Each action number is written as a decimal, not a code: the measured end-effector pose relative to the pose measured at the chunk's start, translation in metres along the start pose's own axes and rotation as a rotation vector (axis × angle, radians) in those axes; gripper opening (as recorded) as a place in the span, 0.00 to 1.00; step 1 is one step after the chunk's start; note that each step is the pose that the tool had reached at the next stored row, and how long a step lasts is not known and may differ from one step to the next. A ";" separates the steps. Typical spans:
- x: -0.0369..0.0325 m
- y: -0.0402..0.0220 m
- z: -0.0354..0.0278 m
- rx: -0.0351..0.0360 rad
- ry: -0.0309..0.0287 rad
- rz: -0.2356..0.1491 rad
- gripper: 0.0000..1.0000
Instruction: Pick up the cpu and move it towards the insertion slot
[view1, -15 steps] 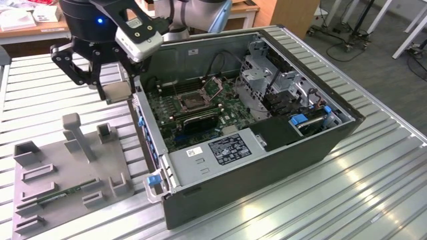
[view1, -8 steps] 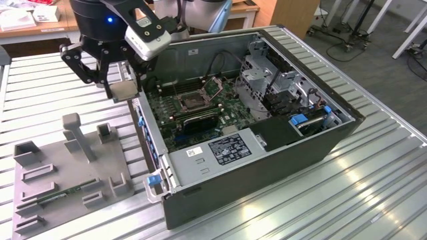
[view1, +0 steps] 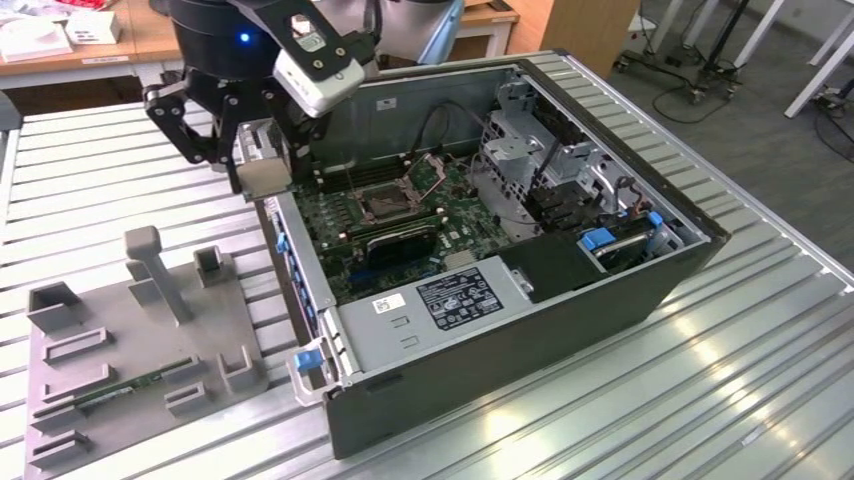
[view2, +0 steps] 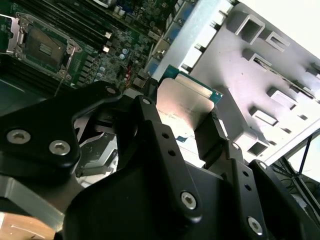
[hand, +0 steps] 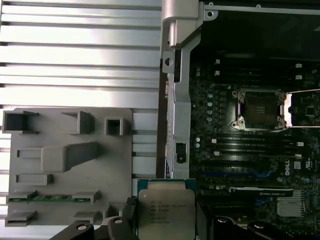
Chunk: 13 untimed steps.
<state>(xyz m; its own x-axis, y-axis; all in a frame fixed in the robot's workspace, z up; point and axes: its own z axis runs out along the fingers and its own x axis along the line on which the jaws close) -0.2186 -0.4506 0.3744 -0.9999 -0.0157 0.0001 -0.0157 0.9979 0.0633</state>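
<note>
Black fingers (hand: 131, 212) of the gripper (hand: 165, 227) are clenched on the cpu (hand: 166, 210), a small flat square chip with a shiny silver metal top and green rim, held by 2 opposite edges. In the exterior view it hangs above the left wall of the open grey computer case (view1: 534, 330). The insertion slot (view1: 386, 202), a square dark socket in a silver frame, lies further inside on the green motherboard (view1: 461, 235), toward the exterior view's right. Open air lies between them; the grey moulded parts tray (view1: 127, 385) sits outside the case, on the other side.
</note>
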 end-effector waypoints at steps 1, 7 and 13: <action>-0.0019 0.0000 0.0000 0.0000 0.0000 0.000 0.54; -0.0135 -0.0002 0.0000 0.0000 0.0000 0.000 0.54; -0.0255 -0.0004 0.0000 0.0000 0.0000 0.000 0.54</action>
<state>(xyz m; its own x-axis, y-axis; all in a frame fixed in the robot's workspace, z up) -0.1931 -0.4506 0.3743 -0.9999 -0.0157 0.0001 -0.0156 0.9979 0.0633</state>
